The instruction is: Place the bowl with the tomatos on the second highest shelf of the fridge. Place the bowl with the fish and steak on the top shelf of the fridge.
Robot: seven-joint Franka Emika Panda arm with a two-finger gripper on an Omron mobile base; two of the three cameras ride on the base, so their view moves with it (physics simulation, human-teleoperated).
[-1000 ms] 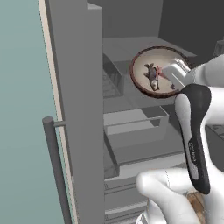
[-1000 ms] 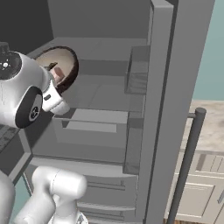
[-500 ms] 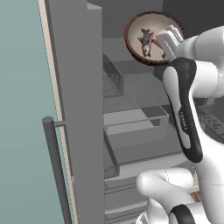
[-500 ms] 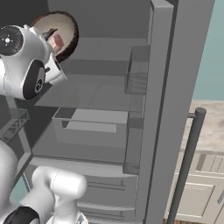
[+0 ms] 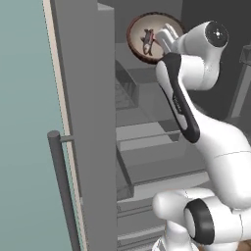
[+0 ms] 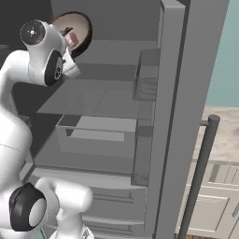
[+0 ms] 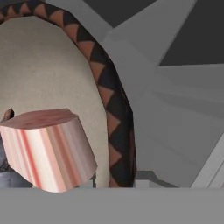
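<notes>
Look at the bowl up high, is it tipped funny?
Yes. The dark brown bowl, held by the tool near the top of the open fridge, is tilted steeply, its inside facing sideways. The fish and steak haven't fallen out.

A: Bowls?
B: 1 bowl (image 5: 133, 30). No more than that.
A: Food in it?
B: 1 fish (image 5: 146, 40), 1 steak (image 7: 48, 148). 2 items total.
A: Fridges?
B: 1 fridge (image 6: 186, 93), w/ 2 bar handles (image 6: 200, 177).
A: Shelves inside?
B: 2 flat plates clear enough: top shelf (image 6: 121, 51) & second shelf (image 6: 107, 100). Under those, 1 see-thru drawer (image 6: 93, 128). Lower down, can't tell the no.
A: Door bins?
B: 4: upper bin (image 6: 148, 77), lower bin (image 6: 142, 156) on each door.
A: Robot arms?
B: 1 arm (image 5: 215, 142).
</notes>
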